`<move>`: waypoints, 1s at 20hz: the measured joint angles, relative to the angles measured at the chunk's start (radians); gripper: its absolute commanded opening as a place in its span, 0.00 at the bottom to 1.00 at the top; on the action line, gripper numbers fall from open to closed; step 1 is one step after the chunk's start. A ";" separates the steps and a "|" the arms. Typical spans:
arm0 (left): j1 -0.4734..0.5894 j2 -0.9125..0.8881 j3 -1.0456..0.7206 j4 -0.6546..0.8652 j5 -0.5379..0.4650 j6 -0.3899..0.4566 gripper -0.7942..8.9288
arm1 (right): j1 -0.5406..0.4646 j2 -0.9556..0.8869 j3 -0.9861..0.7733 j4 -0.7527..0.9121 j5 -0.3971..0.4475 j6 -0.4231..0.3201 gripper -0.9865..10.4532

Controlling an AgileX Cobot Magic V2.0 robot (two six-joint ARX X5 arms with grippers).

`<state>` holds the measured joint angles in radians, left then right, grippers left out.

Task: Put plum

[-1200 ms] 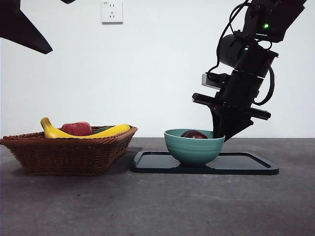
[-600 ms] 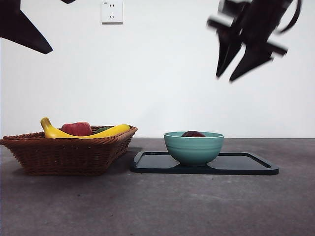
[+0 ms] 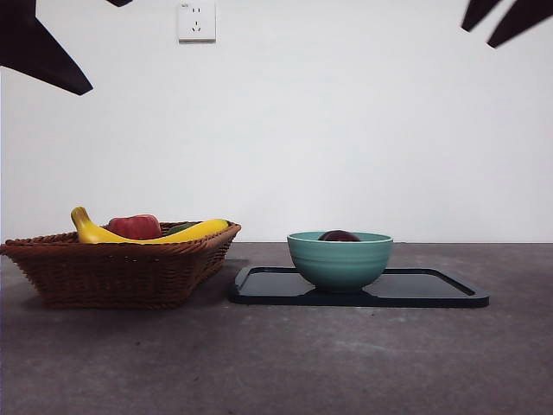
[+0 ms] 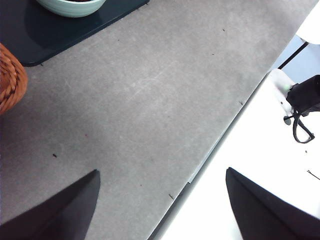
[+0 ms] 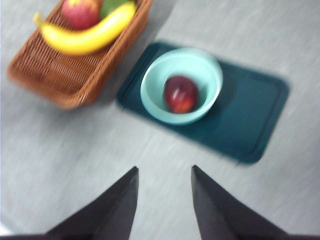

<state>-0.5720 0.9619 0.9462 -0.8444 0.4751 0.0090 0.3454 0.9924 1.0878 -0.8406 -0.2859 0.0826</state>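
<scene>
Right pincer [image 5: 164, 200]: jaws apart, holding nothing, high above the bench and clear of the bowl.
Left pincer [image 4: 160, 205]: jaws wide, empty, waiting over a bench edge.
Plum [image 5: 180, 93]: lay inside the teal bowl [image 5: 150, 95], free of any jaw.
Bowl's seat: on the dark tray [image 3: 432, 290], beside the wicker basket [image 3: 112, 272].
Progress: placing looked done; nothing plainly left.
</scene>
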 measured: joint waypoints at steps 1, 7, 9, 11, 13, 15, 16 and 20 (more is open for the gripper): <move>0.000 0.000 0.000 0.000 0.000 0.000 0.50 | 0.006 -0.041 -0.049 0.007 -0.023 0.000 0.23; 0.000 0.000 0.000 0.001 0.000 0.000 0.50 | 0.034 -0.201 -0.239 0.016 -0.105 0.003 0.23; 0.000 0.000 0.000 0.001 0.000 0.000 0.50 | 0.034 -0.216 -0.249 0.016 -0.105 0.003 0.23; 0.000 0.000 0.000 0.001 0.000 0.000 0.50 | 0.034 -0.217 -0.249 0.017 -0.105 0.003 0.23; 0.000 0.000 0.000 0.001 0.000 0.000 0.50 | 0.034 -0.217 -0.249 0.017 -0.105 0.003 0.23; 0.000 0.000 0.000 0.001 0.000 0.000 0.50 | 0.034 -0.217 -0.249 0.018 -0.105 0.003 0.23; 0.000 0.000 0.000 0.001 0.000 0.000 0.50 | 0.034 -0.217 -0.249 0.018 -0.105 0.003 0.23; 0.000 0.000 0.000 0.001 0.000 0.000 0.50 | 0.034 -0.217 -0.249 0.018 -0.105 0.003 0.23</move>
<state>-0.5720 0.9619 0.9462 -0.8436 0.4751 0.0090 0.3790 0.7757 0.8387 -0.8230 -0.3908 0.0860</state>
